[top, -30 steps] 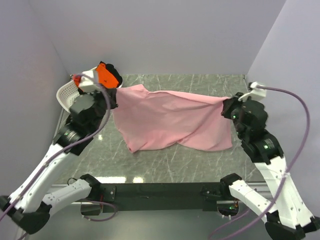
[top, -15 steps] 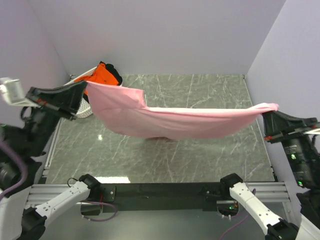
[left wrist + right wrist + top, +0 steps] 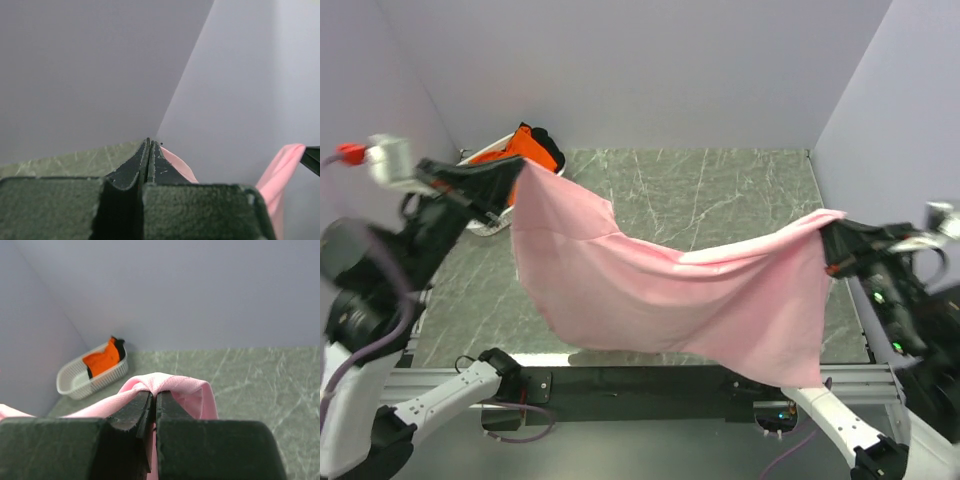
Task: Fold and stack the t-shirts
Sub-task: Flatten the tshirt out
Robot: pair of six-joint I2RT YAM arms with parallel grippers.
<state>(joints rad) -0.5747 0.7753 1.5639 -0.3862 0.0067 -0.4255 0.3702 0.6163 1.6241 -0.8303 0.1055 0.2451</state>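
Observation:
The light pink t-shirt hangs spread in the air between my two raised arms, its lower edge drooping toward the table's near edge. My left gripper is shut on its left corner; in the left wrist view a strip of pink shows beside the closed fingers. My right gripper is shut on the right corner, with pink cloth bunched over the fingertips. The bright orange t-shirt lies in the white basket at the far left; it also shows in the right wrist view.
The green marble table is bounded by grey walls at the back and both sides. The white basket sits in the far left corner, partly hidden by my left arm. A black rail runs along the near edge.
Both arms lifted the pink shirt off the table and pulled it taut, then swung it toward the near edge. Now it hangs higher in front, covering much of the table.

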